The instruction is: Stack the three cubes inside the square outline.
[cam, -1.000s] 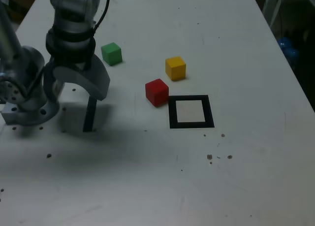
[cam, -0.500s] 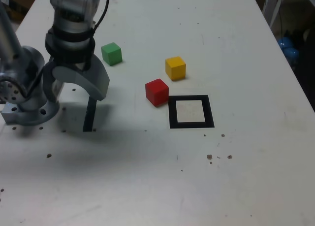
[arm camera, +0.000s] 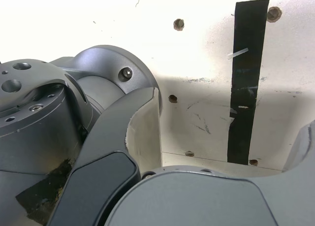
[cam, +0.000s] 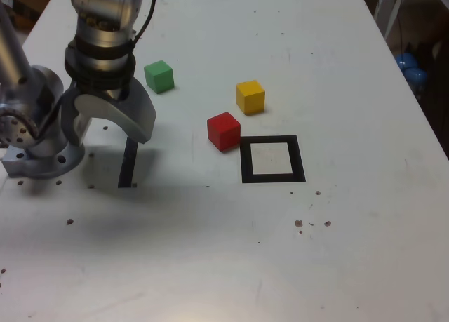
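Two jaws on gripper [arm camera: 234,108], wide open, black strip [arm camera: 246,78] seen between them

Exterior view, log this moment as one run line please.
end effector: open, empty | red block: beside square outline | stack: not started
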